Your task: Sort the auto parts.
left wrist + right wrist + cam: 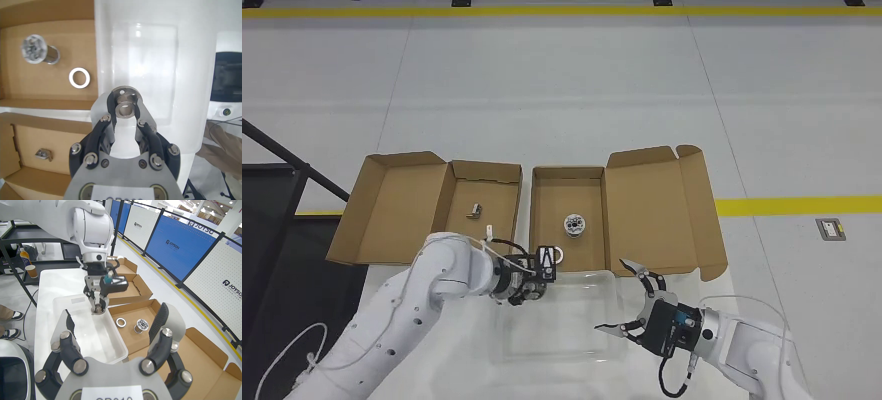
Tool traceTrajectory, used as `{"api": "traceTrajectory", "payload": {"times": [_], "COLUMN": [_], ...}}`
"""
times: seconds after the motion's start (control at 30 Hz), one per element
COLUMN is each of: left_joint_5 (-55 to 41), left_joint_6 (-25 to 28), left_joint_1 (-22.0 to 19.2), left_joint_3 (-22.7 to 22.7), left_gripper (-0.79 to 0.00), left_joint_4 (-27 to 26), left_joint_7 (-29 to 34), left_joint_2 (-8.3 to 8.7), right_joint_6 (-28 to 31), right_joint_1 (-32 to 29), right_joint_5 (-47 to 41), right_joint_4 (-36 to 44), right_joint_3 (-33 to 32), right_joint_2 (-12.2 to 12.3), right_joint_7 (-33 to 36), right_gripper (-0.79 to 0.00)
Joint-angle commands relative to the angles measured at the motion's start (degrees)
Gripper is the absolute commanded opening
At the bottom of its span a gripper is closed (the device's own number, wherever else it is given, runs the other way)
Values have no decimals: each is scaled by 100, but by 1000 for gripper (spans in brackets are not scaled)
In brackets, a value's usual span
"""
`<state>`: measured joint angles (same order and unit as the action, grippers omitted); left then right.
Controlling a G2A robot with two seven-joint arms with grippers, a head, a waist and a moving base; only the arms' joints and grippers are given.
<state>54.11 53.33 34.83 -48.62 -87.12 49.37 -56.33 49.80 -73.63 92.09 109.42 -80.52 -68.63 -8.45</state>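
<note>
Left gripper (pixel 124 113) clamped one bushing (pixel 125 94) over tray (pixel 105 340); right gripper (pixel 116 311) gaped empty. Beyond tray: two boxes (pixel 392 205) (pixel 652 205), three parts (pixel 37 50) (pixel 79 77) (pixel 43 154).

Shiny metal bushing (pixel 124 108), matt cardboard box (pixel 47 83)

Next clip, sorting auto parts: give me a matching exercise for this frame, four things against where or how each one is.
Things:
1. bushing
2. ring
3. bracket
4. right gripper

Places or states:
A. open, holding nothing
B. alone in a box
C. held by the left gripper
D. in the other box, beside a round part

Pairs: 1-C, 2-D, 3-B, 4-A
</note>
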Motion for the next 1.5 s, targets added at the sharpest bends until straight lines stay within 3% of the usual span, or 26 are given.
{"api": "traceTrajectory", "payload": {"times": [0.0,0.13,0.5,0.6,0.8,0.97,1.13,1.47], "left_joint_5": [-99,-207,-183,185,674,997,1363,1525], "left_joint_6": [-73,-278,-311,-826,-1893,-2362,-2964,-3348], "left_joint_1": [123,296,312,347,10,-334,-698,-1240], "left_joint_3": [-342,-776,-772,-710,-772,-475,5,665], "left_gripper": [-785,-785,-785,-785,-785,-785,-785,-785], "left_joint_4": [-116,-222,-221,-174,685,1575,2502,3906], "left_joint_7": [-102,-319,-326,-399,-818,-1116,-1388,-1725], "left_joint_2": [91,197,197,171,80,-91,-374,-952], "right_joint_6": [0,0,0,0,0,0,0,0], "right_joint_1": [0,0,0,0,0,0,0,0], "right_joint_5": [0,0,0,0,0,0,0,0], "right_joint_4": [0,0,0,0,0,0,0,0], "right_joint_3": [0,0,0,0,0,0,0,0], "right_joint_2": [0,0,0,0,0,0,0,0], "right_joint_7": [0,0,0,0,0,0,0,0], "right_gripper": [0,0,0,0,0,0,0,0]}}
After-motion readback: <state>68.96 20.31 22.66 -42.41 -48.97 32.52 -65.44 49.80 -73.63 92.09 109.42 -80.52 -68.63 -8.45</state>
